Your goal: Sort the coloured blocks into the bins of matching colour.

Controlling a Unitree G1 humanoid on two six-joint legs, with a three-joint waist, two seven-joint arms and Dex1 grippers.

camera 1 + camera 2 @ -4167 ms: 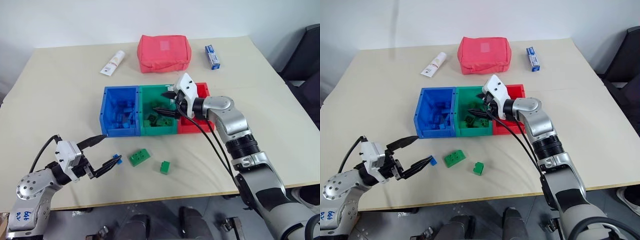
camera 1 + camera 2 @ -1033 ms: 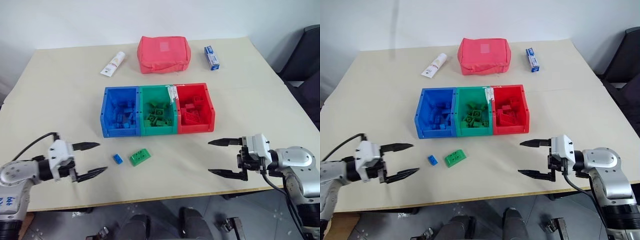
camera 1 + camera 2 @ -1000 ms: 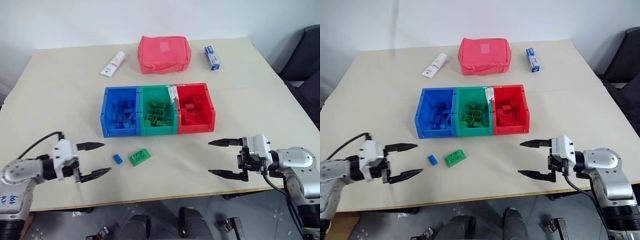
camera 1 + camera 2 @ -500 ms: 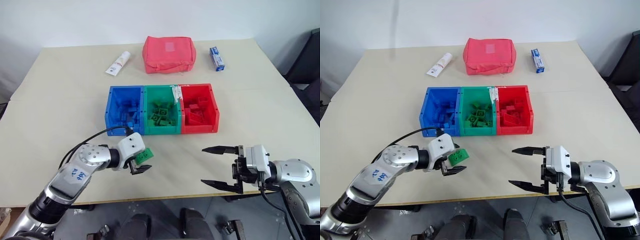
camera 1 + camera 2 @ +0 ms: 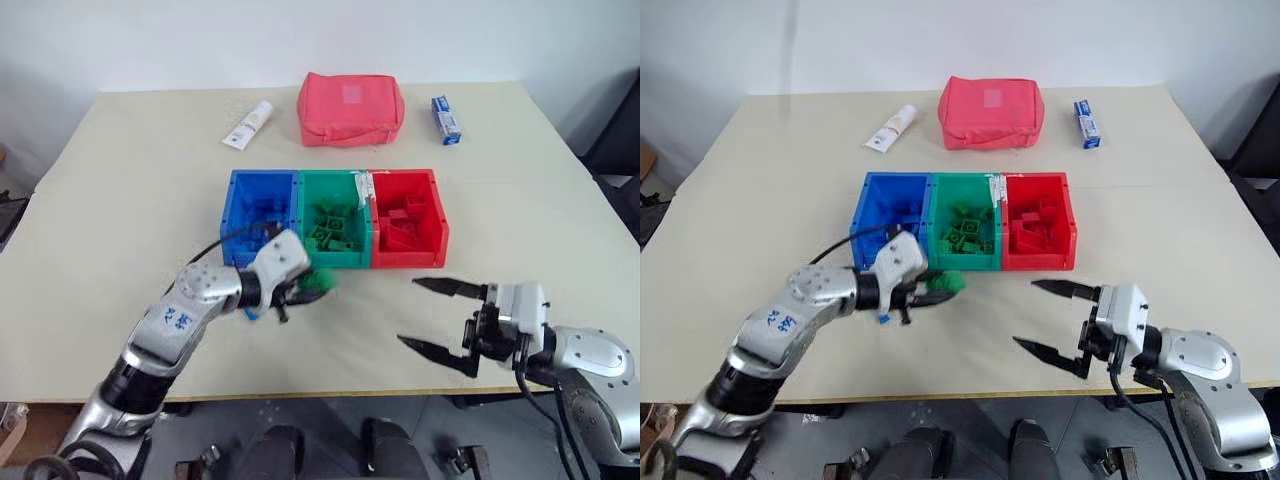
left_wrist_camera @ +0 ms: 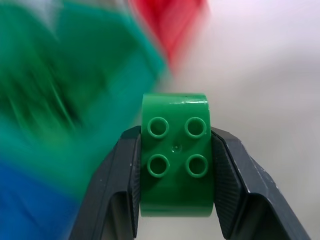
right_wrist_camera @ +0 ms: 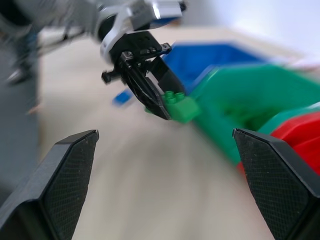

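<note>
- Broadly, the counter (image 5: pixel 120 190) carries three bins in a row: blue bin (image 5: pixel 262 185), green bin (image 5: pixel 334 180), red bin (image 5: pixel 405 180).
- Left claw (image 5: pixel 305 292) is clamped on a green block (image 6: pixel 174 155), held off the counter just before the green bin's near wall.
- Right claw (image 5: pixel 440 320) hangs with fingers spread wide, holding nothing, well aside.
- Tiny blue block (image 5: pixel 881 319) lies under the left wrist.
- To do this well: lift clear of the near wall, centre over the green bin, then release low.
</note>
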